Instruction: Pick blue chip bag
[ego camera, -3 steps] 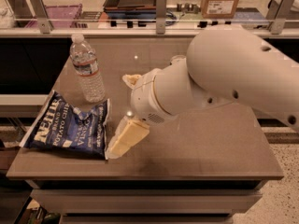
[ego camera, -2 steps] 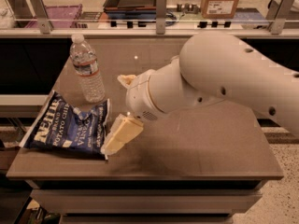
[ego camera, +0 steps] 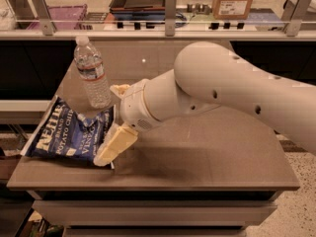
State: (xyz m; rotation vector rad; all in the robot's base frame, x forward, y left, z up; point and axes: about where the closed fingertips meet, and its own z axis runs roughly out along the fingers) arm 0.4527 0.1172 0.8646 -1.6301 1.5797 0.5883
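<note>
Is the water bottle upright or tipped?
Upright: the water bottle stands cap up behind the blue chip bag; end effector open at the bag's edge.

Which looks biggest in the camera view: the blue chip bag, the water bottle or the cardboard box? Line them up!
1. blue chip bag, with the open gripper at its right edge.
2. water bottle.
3. cardboard box, smallest here, but it sits far back and is cut off at the top, so its real size is unsure.

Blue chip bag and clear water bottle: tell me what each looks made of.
Dark navy-blue chip bag: probably thin plastic film, crinkled with slight sheen. Clear water bottle: see-through plastic, white cap, apparently. The cream gripper sits open at the bag's right edge.
</note>
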